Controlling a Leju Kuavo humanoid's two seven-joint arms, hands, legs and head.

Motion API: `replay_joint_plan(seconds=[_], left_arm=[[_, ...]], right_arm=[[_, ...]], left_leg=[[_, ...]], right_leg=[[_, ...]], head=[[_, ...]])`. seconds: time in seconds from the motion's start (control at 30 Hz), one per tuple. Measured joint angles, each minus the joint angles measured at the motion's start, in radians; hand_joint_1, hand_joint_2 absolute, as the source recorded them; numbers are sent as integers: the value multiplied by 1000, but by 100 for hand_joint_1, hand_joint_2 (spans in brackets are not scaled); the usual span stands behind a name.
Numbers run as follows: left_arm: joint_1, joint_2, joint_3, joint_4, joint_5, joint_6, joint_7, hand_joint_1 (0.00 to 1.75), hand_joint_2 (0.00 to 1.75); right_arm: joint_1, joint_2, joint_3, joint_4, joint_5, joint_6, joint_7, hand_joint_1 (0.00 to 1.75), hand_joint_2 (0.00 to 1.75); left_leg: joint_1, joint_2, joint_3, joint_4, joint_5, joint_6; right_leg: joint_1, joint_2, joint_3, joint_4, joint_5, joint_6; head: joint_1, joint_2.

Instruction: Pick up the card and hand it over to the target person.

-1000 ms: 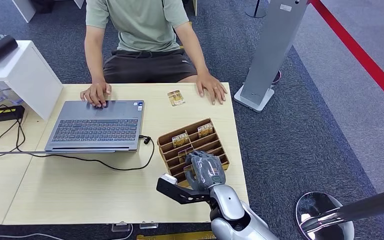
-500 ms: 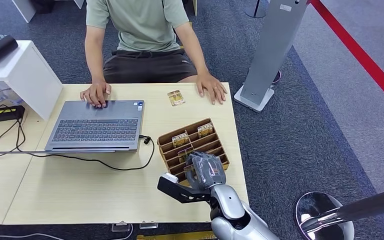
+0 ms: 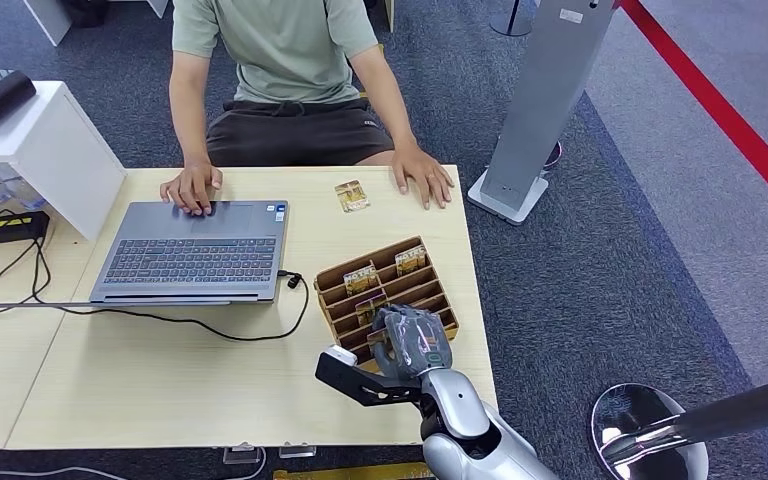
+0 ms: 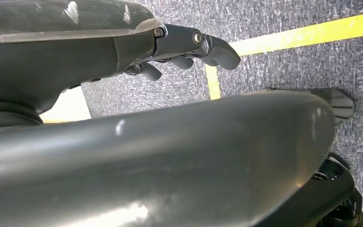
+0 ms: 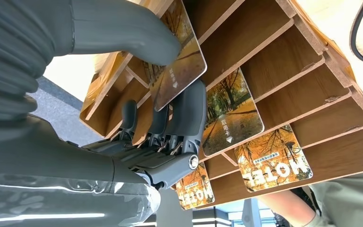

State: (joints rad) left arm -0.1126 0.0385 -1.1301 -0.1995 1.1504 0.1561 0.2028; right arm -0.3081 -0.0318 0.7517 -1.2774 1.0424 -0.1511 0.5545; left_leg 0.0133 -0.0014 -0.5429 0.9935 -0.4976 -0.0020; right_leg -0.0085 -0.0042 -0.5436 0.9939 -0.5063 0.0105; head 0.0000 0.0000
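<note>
Fingers (image 5: 189, 113) and thumb around card (image 5: 179, 66)

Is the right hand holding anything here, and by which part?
Yes: the right hand pinches a card in the wooden card holder, thumb on its printed face and fingers behind, near one end.

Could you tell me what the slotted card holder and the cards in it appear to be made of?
The card holder looks like thin unfinished wood or fibreboard: brown, matte, with raw cut edges on the dividers. The card pinched by the right hand looks like glossy plastic or coated paper, printed with an autumn scene.
</note>
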Motion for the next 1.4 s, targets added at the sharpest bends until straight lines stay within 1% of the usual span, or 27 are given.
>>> replay_joint_plan(seconds=[0.03, 0.17, 0.27, 0.37, 0.57, 0.73, 0.9, 1.0, 1.03, 1.13, 1.3, 1.4], left_arm=[[0, 0, 1, 0, 1, 1, -1, 0, 0], [0, 0, 5, -1, 4, 0, -4, 0, 0], [0, 1, 6, -2, 5, -1, -5, 0, 0], [0, 1, 6, -2, 5, -3, -5, 0, 0], [-1, 7, -12, -4, -11, -36, 0, 0, 0], [1, 7, 15, -1, 8, -14, -20, 0, 0], [1, 6, 14, -1, 7, -27, -23, 0, 0], [0, 5, 3, 0, -3, -39, -23, 0, 0], [0, 6, -2, 0, -7, -44, -23, 0, 0], [-1, 7, -16, -1, -19, -54, -24, 0, 0], [-2, 9, -31, -1, -32, -58, -35, 0, 0], [-2, 10, -35, -1, -35, -58, -35, 0, 0]], right_arm=[[0, 0, 0, 0, 0, 0, 0, 101, 175], [3, -2, 0, -3, -2, 0, 2, 136, 175], [3, -3, 0, -5, -3, 2, 3, 143, 175], [3, -2, -1, -5, -4, 2, 3, 145, 175], [-3, 1, 2, 3, -10, 6, 0, 143, 175], [-9, -4, 7, -6, -7, -1, -6, 143, 175], [-37, 1, 16, -31, -8, 10, -18, 143, 175], [-90, 25, 38, -50, -75, 29, -73, 143, 175], [-116, 36, 50, -47, -108, 33, -99, 143, 175], [-205, 71, 90, -14, -173, 33, -137, 143, 175], [-364, 101, 132, 64, -223, -17, -151, 143, 175], [-414, 112, 139, 121, -240, -26, -152, 143, 175]], left_leg=[[0, 0, 0, 0, 0, 0], [0, 0, 0, 1, -1, 0], [0, 0, 0, 0, -1, 0], [0, 0, 0, 1, -1, 0], [0, 0, 0, 1, 0, 0], [0, 0, 1, 0, 0, 0], [0, 0, 0, 1, -1, 0], [0, 2, -1, 2, 0, 0], [0, 3, -1, 2, -1, 0], [0, 6, -2, 3, -1, 0], [0, 7, -3, 4, -1, -1], [0, 5, -2, 3, -1, -1]], right_leg=[[0, 0, 0, 0, 0, 0], [0, 0, 0, 1, -1, 0], [0, 0, 0, 0, -1, 0], [0, 0, 0, 1, 0, 0], [0, 0, 0, 1, 0, 0], [0, 0, 1, 0, 0, 0], [0, 0, 0, 1, 0, 0], [0, 2, -2, 2, 0, 0], [0, 3, -3, 3, 0, 0], [0, 6, -4, 4, 0, 0], [0, 7, -6, 6, 0, 0], [0, 6, -5, 6, 0, 0]], head=[[0, 0], [0, 0], [0, 0], [0, 0], [0, 0], [0, 0], [0, 0], [0, 0], [0, 0], [0, 0], [0, 0], [0, 0]])
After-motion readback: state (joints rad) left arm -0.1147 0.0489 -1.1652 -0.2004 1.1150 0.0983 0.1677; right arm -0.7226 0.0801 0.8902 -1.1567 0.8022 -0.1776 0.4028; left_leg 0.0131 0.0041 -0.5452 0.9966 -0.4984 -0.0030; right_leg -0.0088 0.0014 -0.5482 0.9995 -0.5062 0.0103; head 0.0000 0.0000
